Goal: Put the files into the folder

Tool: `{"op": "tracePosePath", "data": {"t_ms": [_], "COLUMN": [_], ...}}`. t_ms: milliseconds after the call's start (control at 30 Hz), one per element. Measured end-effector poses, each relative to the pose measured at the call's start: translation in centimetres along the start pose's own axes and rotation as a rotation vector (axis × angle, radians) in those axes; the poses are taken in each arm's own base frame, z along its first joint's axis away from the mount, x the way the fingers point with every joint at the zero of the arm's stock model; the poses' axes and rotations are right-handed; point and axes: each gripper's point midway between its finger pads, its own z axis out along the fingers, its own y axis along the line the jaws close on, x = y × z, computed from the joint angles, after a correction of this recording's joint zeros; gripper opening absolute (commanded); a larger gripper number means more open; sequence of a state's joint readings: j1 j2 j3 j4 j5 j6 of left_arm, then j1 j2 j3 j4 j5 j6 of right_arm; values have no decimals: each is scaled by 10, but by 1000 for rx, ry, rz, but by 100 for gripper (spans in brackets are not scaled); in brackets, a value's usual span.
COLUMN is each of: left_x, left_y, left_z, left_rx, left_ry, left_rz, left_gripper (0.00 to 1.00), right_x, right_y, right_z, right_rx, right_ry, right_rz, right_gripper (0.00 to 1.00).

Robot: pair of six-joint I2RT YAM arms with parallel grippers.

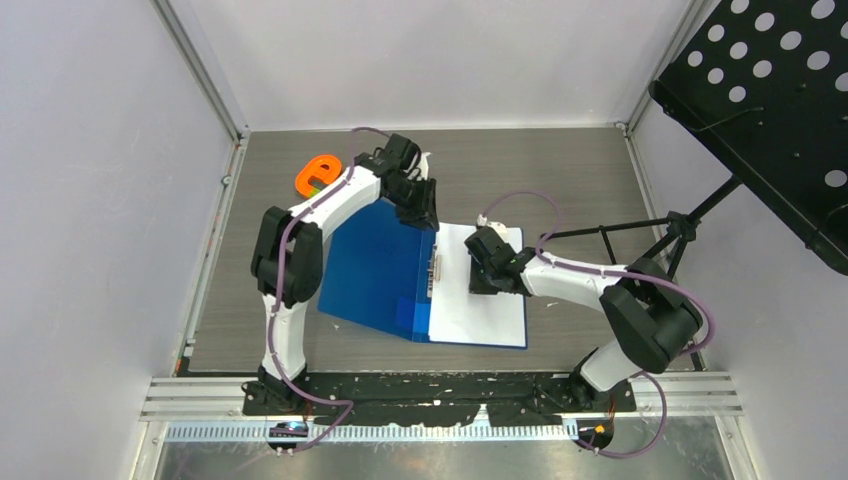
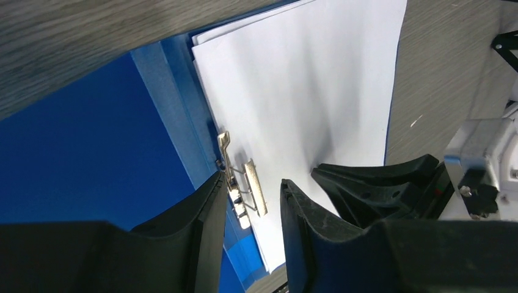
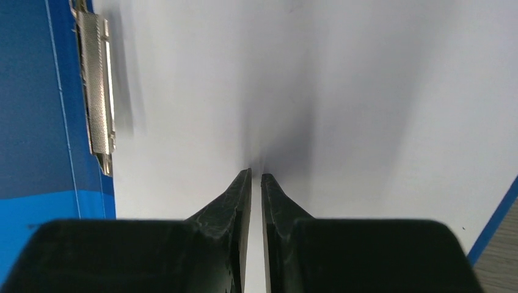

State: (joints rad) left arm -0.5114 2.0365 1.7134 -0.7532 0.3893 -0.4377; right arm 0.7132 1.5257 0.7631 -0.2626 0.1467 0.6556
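Blue folder (image 1: 375,265) lies open on the bench (image 1: 560,170), files (image 1: 480,315) on its right half. Right gripper (image 3: 256,175) is pressed nearly together, tips on the white sheets. Further back, left gripper (image 2: 251,181) is spread, hovering above and behind the spine's metal clip (image 2: 226,151).
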Motion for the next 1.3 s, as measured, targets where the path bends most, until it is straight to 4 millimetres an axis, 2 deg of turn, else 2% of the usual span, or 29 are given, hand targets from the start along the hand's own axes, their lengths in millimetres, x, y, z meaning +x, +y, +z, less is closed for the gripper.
{"op": "tracePosePath", "data": {"t_ms": [300, 733, 1300], "left_x": [-2, 0, 5], "left_y": [-2, 5, 21], "left_z": [40, 73, 74], "left_rx": [92, 140, 149], "left_ry": [52, 95, 124], "left_rz": [-7, -22, -57], "left_gripper": [41, 40, 38], "right_x": [-7, -7, -9], "right_y": [8, 7, 9], "right_z": [7, 7, 8], "right_rx": [-15, -14, -10], "right_ry": [-16, -16, -12], "right_rz": [3, 3, 3], "right_gripper": [15, 14, 14]}}
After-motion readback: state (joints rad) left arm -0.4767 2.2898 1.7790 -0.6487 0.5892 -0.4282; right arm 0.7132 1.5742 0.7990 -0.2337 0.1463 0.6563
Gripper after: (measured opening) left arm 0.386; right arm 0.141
